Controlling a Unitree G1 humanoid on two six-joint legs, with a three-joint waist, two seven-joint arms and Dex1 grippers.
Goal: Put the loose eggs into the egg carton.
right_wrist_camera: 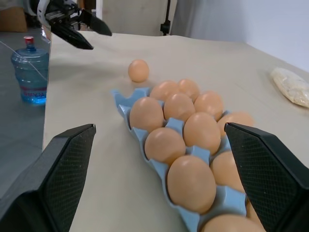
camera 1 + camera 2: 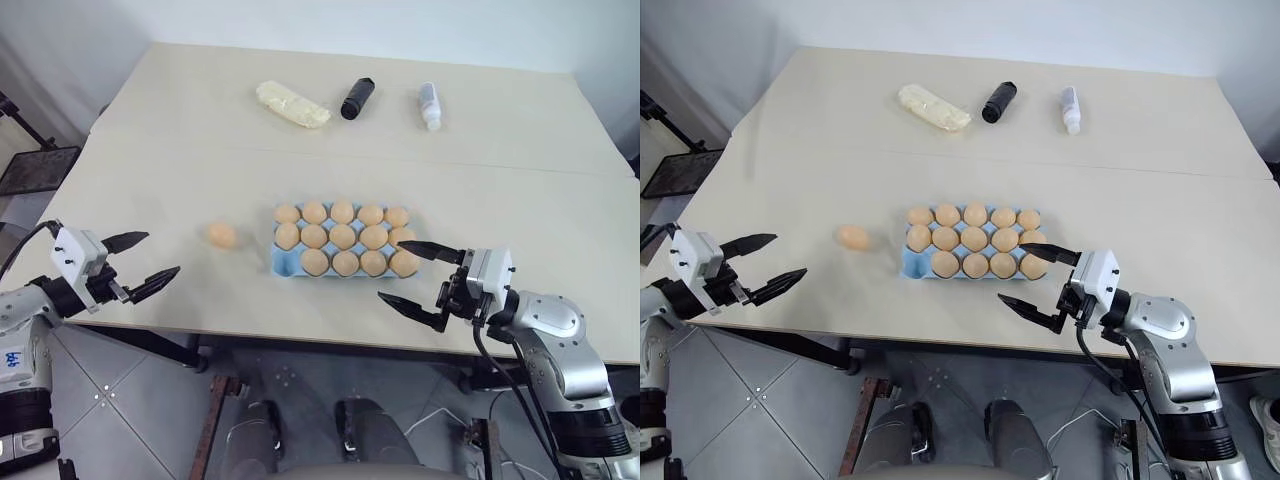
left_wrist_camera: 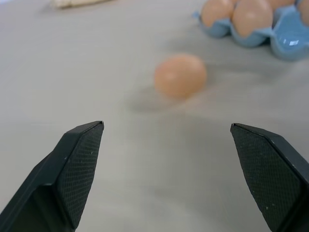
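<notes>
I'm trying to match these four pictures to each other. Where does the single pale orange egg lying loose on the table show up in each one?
Left eye view: pale orange loose egg on the beige table, left of the light blue moulded egg carton.
Right eye view: same spot, left of the carton.
Left wrist view: centred, beyond the open black fingers.
Right wrist view: past the carton's far end.
Shared landmark: the carton.

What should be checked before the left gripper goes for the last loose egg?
1. Left gripper open and empty: ok.
2. Loose egg clear on the table, apart from the carton: ok.
3. Egg in line between the left fingers: ok.
4. Empty cup free in the carton, at the near corner on the egg's side: ok.
5. Right gripper open, beside the carton's other end, clear of the path: ok.
</notes>
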